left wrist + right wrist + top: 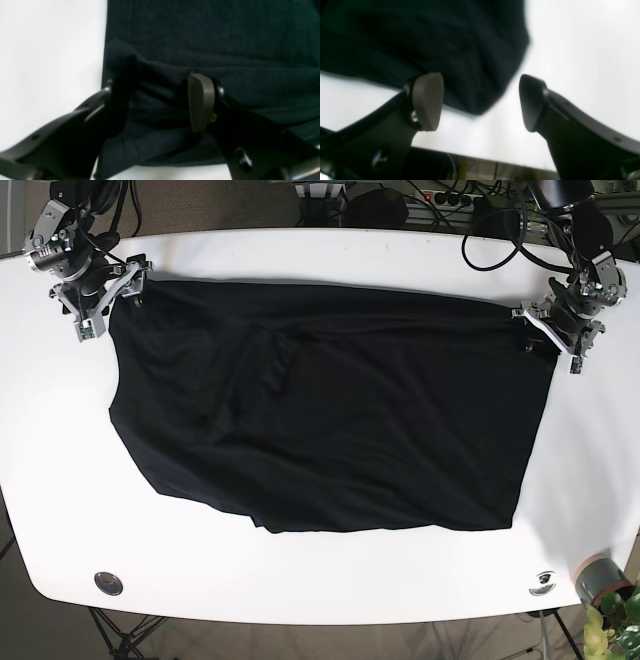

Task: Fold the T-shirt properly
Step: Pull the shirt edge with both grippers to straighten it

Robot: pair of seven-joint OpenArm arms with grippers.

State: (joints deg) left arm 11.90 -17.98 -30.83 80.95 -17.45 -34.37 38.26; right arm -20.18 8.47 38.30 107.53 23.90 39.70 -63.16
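On the base view's left, the right gripper [480, 102] sits at the shirt's [330, 410] far left corner with its jaws spread and nothing between them, one pad [427, 100] against the dark cloth's edge and the other over bare table [300, 580]. The black shirt lies spread across the middle of the white table, its far edge straight and its near edge slanting up toward the left. At the far right corner the left gripper [157, 102] is part open around a bunched fold of the shirt's hem.
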